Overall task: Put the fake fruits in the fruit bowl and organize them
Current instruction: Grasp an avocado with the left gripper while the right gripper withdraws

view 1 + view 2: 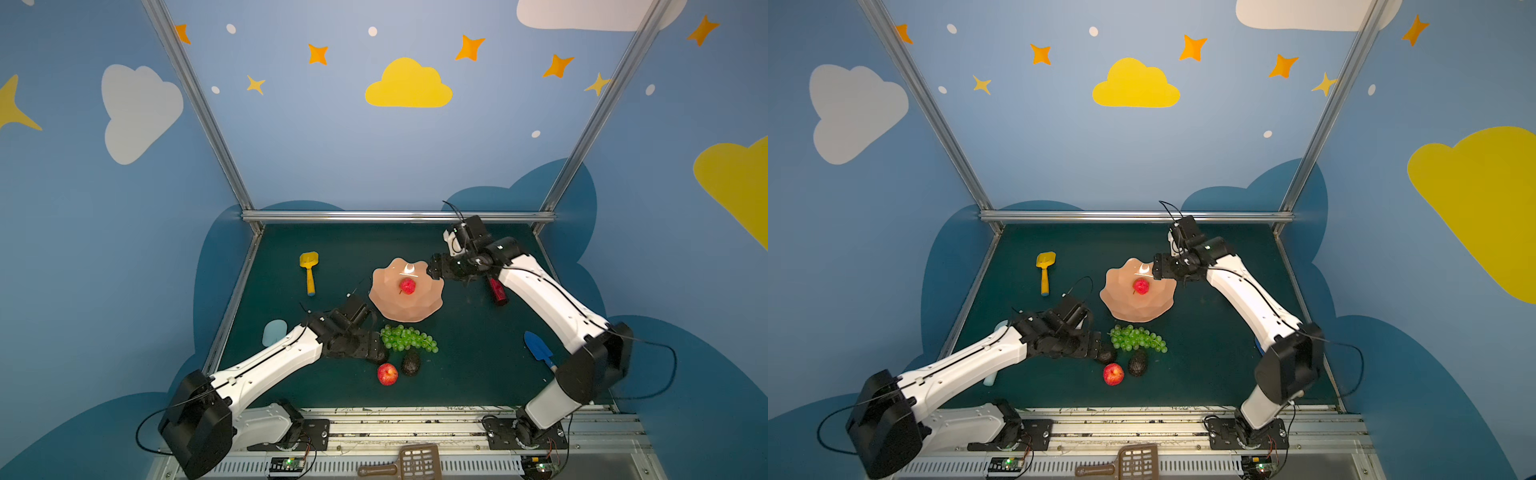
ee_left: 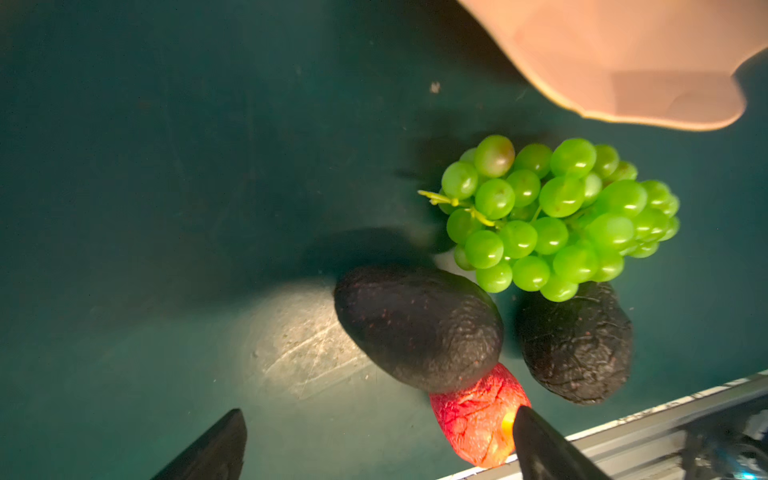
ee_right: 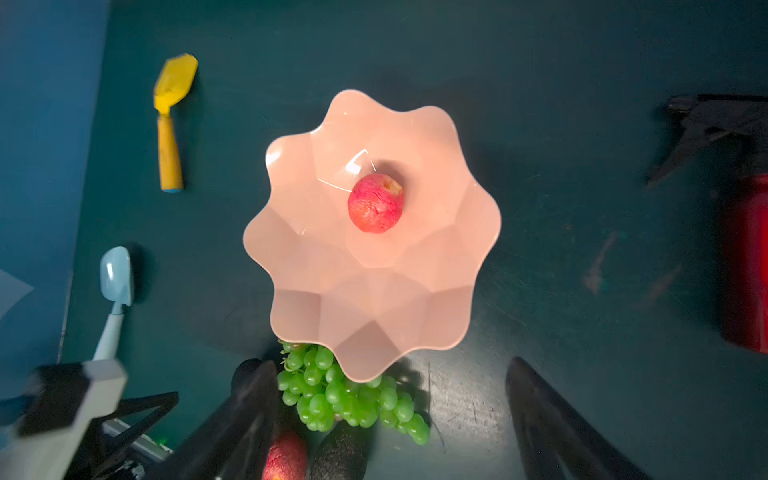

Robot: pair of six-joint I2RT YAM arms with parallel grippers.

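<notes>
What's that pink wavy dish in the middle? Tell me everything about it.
The fruit bowl is wide, shallow, glossy peach-pink, seemingly plastic, with a scalloped rim and faceted sides. It stands upright on the dark green table, holding one red apple at its centre. Green grapes lie just outside its rim; contact is unclear.

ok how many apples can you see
2. One apple lies inside the fruit bowl; the second apple sits on the mat nearer the arm bases, beside an avocado. No others show.
</notes>
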